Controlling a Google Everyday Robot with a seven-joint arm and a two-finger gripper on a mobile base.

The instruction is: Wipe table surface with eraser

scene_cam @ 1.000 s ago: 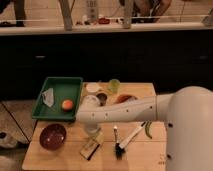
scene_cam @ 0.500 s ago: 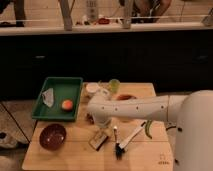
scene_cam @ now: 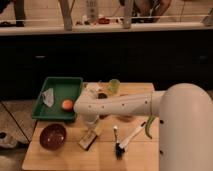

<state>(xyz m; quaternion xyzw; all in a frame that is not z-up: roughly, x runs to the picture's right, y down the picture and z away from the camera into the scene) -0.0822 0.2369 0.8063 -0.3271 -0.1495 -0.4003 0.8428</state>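
Observation:
The table surface (scene_cam: 100, 160) is a light tan wooden top in the lower middle of the camera view. The eraser (scene_cam: 89, 139) is a small block with a pale top over a dark base, lying at an angle on the table's middle front. My gripper (scene_cam: 90, 123) hangs from the white arm that reaches in from the right. It points down right above the eraser's far end, and I cannot tell whether it touches it.
A green tray (scene_cam: 55, 86) at the table's left holds an orange (scene_cam: 67, 104) and a white scrap. A brown bowl (scene_cam: 52, 135) stands front left. A white-handled black brush (scene_cam: 125, 142) and a green pepper (scene_cam: 149, 127) lie right of the eraser. A green cup (scene_cam: 114, 86) stands at the back.
The gripper end swung right, then back left, staying low over the eraser. The eraser shifted a little up the table and turned.

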